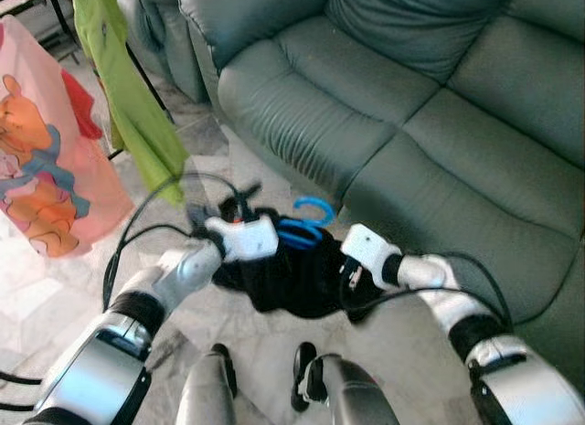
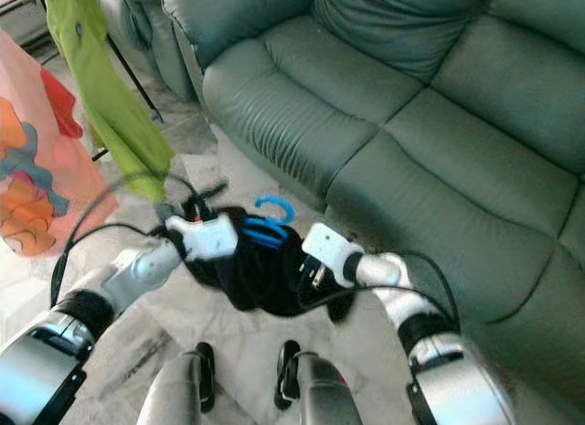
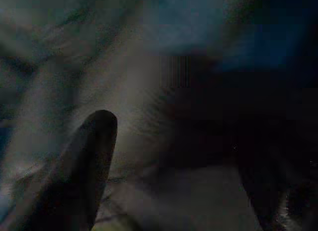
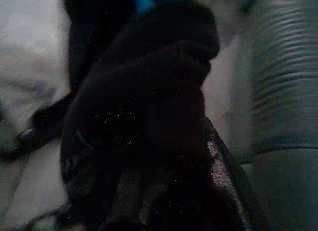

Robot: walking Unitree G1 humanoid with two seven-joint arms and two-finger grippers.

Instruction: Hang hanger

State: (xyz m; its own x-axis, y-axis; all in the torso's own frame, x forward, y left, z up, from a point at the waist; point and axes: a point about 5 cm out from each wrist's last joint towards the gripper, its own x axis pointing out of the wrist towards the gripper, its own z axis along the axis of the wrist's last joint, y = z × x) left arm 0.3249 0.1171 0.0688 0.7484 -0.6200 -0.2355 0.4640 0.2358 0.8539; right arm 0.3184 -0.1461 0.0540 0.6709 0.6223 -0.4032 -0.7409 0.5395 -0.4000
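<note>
I have both arms raised in front of the robot's chest, with a black garment bunched between them above the marble floor. A blue hanger sits inside the garment; its hook curls up out of the top of the cloth, between the two wrists and just in front of the sofa's seat edge.

My left hand is at the garment's upper left corner, right beside the hanger's blue bar. In the left wrist view I see one dark finger against blurred grey and a blue smear, and I cannot tell whether that hand is spread or pinching anything.

My right hand is buried in the right side of the garment. The right wrist view is mostly black cloth bulging toward the lens, with a strip of blue hanger above it and the grey-green sofa front alongside. The fingers are covered, so I cannot tell their state either.

The grey-green leather sofa runs across behind the arms. Off to the robot's left a lime-green garment hangs from a dark rack, and a pink printed cloth with an orange cartoon figure hangs nearer the camera. The robot's legs and feet are visible below, on the floor.
</note>
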